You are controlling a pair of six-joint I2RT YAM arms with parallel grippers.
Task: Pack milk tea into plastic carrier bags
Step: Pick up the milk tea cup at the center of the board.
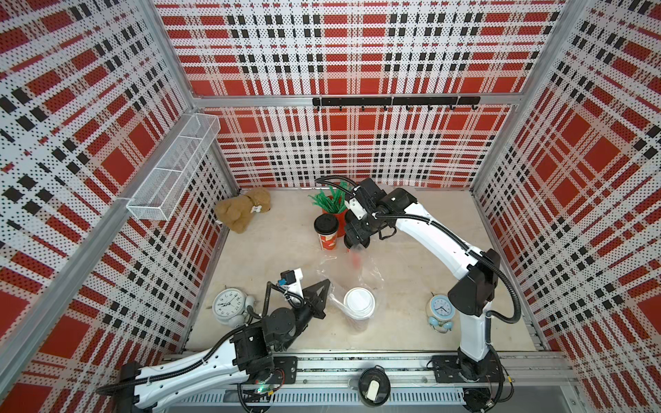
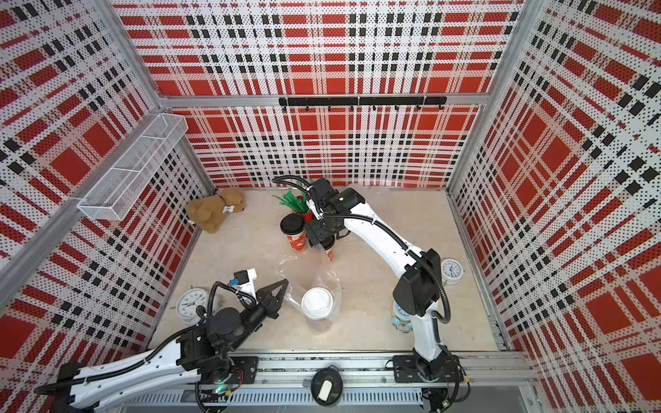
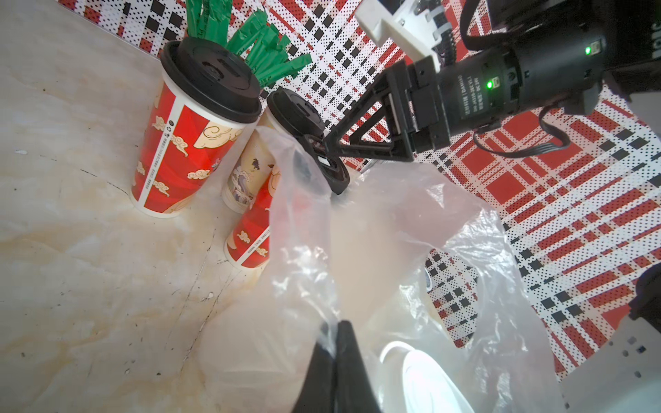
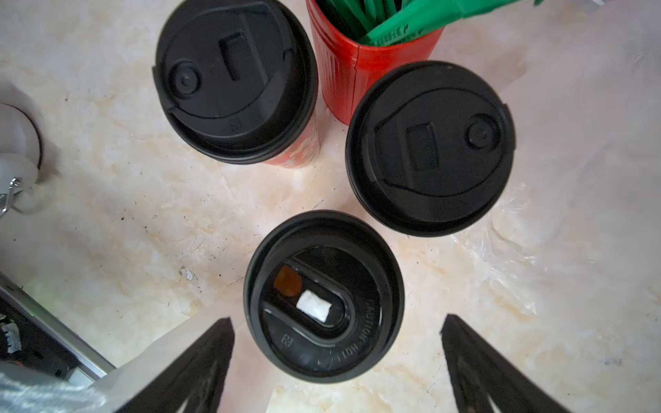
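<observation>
Right now we see the left jaws pinched shut on a fold of the plastic carrier bag (image 3: pixel 357 221), with the thin film caught between them in the left wrist view. The bag spreads out, clear and crumpled, over the middle of the worktop (image 1: pixel 272 257). The white-lidded milk tea cup (image 1: pixel 358 303) stands upright inside it, near the middle of the front edge, and we make out its lid through the plastic. Toward the back edge, three black-lidded milk tea cups cluster just beside the red cylinder (image 4: pixel 343 71) holding the green straws (image 1: pixel 331 202). In both top views only one of them, the plain-lidded cup (image 1: pixel 326 229), stands fully clear of the right arm (image 1: pixel 436 232). The right jaws are spread wide over the patched-lid cup (image 4: pixel 323 296), whose black lid carries a small white patch. One finger sits on either side of that lid with worktop showing in the gap on both sides, so they grip nothing. The third cup (image 4: pixel 429 146) stands close by, with crinkled plastic at its foot. We also find a teddy bear (image 1: pixel 243 211) in the back-left corner, a white alarm clock (image 1: pixel 229 305) by the left edge toward the front, and a blue alarm clock (image 1: pixel 440 311) near the front edge on the right side.
</observation>
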